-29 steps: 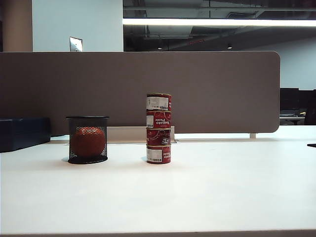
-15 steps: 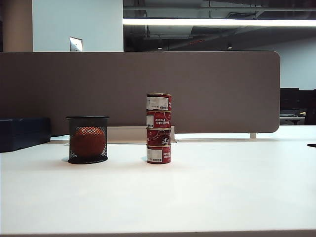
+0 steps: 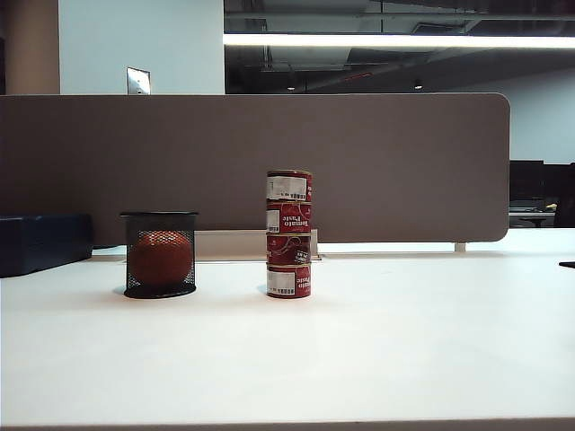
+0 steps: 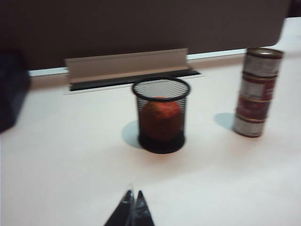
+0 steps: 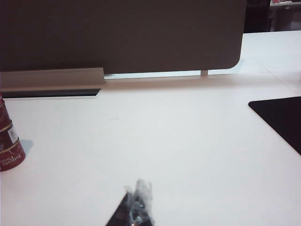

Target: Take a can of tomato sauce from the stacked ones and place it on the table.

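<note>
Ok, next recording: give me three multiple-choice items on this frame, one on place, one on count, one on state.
1. Where is the mesh cup relative to the stack of cans, exterior view?
A left
B right
C on top

2. How many cans are stacked?
A two
B three
C four

3. How are the left hand and right hand?
A both shut, empty
B both open
C right holds a can

Key: 1 A, the cup sits left on the table. 2 C, four tins count. 3 A, fingertips meet in both wrist views, nothing between.
</note>
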Robot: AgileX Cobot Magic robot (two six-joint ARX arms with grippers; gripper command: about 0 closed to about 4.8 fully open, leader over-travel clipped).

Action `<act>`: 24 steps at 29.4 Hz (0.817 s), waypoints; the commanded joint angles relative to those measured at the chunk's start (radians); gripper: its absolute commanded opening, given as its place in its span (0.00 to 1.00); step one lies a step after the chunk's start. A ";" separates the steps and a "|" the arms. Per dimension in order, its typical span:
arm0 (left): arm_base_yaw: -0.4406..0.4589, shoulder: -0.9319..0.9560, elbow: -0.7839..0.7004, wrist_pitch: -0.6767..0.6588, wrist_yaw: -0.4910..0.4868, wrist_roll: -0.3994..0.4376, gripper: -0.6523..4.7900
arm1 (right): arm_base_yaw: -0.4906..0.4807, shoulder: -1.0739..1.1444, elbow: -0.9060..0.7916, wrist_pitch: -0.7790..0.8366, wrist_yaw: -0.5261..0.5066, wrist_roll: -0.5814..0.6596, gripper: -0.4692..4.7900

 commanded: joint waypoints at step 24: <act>0.002 0.000 0.001 0.130 -0.122 0.054 0.11 | -0.002 -0.001 0.003 -0.026 0.039 -0.048 0.07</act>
